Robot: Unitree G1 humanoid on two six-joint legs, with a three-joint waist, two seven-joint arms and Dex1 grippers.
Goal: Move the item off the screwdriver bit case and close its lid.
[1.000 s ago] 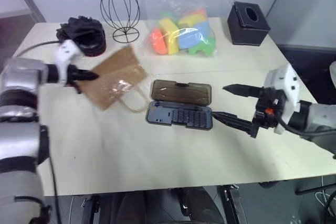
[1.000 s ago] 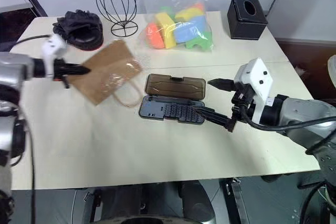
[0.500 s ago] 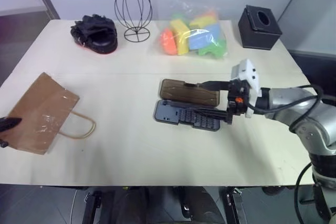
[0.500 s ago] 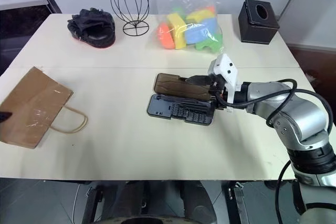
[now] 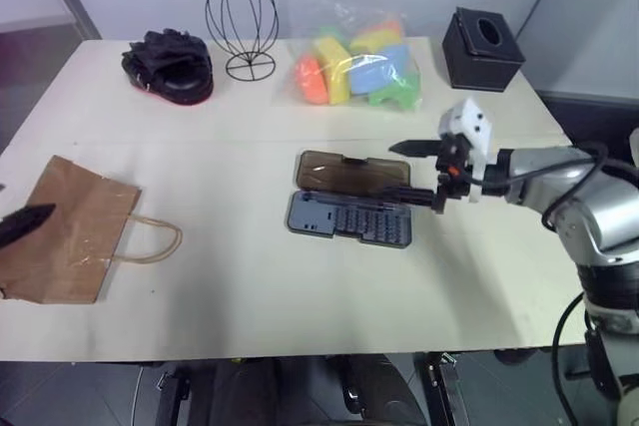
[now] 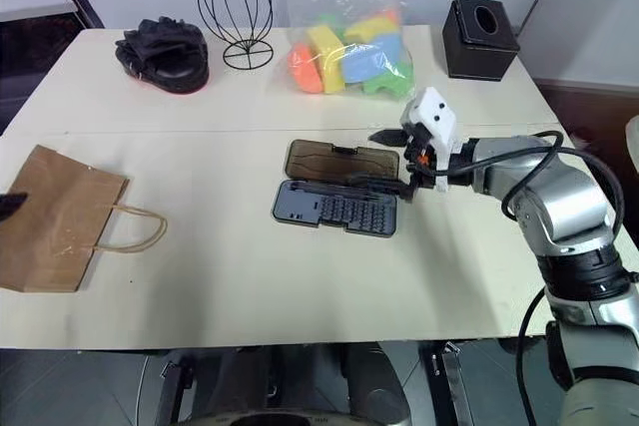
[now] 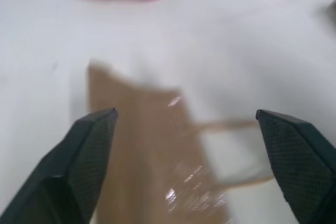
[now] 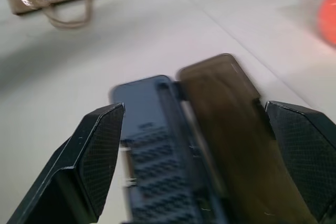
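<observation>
The item, a flat brown paper bag [image 5: 70, 241] with loop handles, lies on the table's left side, far from the screwdriver bit case. The case's dark tray [image 5: 349, 218] lies open mid-table, its smoky brown lid [image 5: 354, 172] folded back flat behind it. My left gripper [image 7: 184, 113] hovers open over the bag [image 7: 152, 166], holding nothing; one finger [image 5: 25, 221] shows at the left edge. My right gripper [image 5: 411, 173] is open at the case's right end, one finger above the lid [image 8: 231, 129] and one by the tray [image 8: 152, 156].
Along the back of the table [image 5: 250, 316] stand a black bundle of gloves [image 5: 165, 62], a wire head form [image 5: 240, 22], a clear bag of coloured foam pieces [image 5: 354, 57] and a black cube tissue box [image 5: 482, 47].
My left gripper carried the bag off to the left, let it go and drew back; the bag now lies flat. My right gripper moved in to the case's right end.
</observation>
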